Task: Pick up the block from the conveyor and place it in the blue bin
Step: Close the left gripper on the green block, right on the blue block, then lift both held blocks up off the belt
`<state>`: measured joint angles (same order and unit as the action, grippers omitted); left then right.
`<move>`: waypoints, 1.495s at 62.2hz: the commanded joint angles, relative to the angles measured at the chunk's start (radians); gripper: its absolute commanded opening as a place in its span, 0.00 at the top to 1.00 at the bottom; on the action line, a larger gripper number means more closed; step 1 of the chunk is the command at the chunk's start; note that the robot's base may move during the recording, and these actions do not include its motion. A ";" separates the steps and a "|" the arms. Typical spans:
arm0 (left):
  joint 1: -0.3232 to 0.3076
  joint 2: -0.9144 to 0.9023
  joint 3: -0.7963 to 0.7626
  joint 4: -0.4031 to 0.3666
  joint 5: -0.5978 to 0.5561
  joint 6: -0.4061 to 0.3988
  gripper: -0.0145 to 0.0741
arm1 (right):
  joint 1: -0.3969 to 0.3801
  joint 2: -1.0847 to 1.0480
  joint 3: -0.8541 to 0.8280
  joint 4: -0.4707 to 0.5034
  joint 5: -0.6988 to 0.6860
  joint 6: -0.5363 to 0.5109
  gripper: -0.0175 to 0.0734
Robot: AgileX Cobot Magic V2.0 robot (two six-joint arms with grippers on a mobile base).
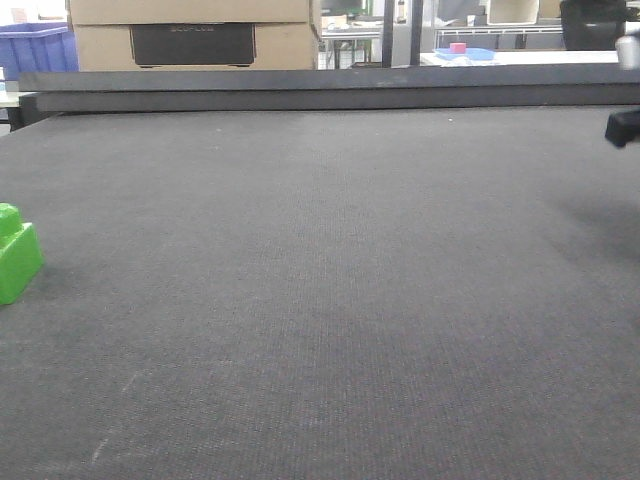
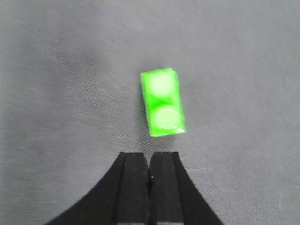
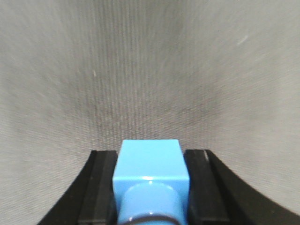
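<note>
While the left end effector (image 2: 150, 158) sits clenched with nothing between its jaws, the block (image 2: 162, 102) lies flat on the conveyor surface (image 2: 234, 56) just beyond its tips, apart from them. In the front view we find it toward the left edge of the surface, studs up.

The chief risk, as we judge it, is a descent with the jaws pressed together. They would shove or tip the block instead of straddling it, so they must spread first. The block's long side sits slightly skewed to the jaw line, and a grip closing on a skewed brick could twist it or squeeze it out.

Should the belt run, the block would drift away from the tips and the grasp would land on bare weave. We cannot tell from these views whether it moves.

The right end effector (image 3: 150, 159) grasps a light blue brick (image 3: 151, 171), near the right edge. The blue bin (image 1: 35, 50) stands past the far left corner, behind the dark rail (image 1: 320, 88). A low carry could clip that rail, and 2 arms heading there at once could cross.
</note>
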<state>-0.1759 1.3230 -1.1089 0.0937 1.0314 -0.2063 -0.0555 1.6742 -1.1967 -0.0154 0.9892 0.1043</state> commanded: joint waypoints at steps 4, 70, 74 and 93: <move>-0.056 0.084 -0.030 0.028 -0.003 -0.061 0.96 | -0.006 -0.024 -0.012 0.000 0.007 -0.001 0.99; -0.066 0.397 -0.072 0.058 -0.115 -0.275 0.73 | -0.006 -0.022 -0.012 0.002 0.005 -0.001 0.99; -0.066 0.397 -0.072 0.067 -0.123 -0.275 0.89 | -0.006 -0.022 -0.012 0.004 0.009 -0.001 0.99; -0.066 0.335 -0.096 0.075 -0.041 0.038 0.96 | -0.002 -0.067 0.040 0.029 -0.009 -0.004 0.99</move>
<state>-0.2392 1.7044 -1.2010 0.1707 0.9623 -0.2872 -0.0555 1.6529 -1.1865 0.0144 1.0037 0.1044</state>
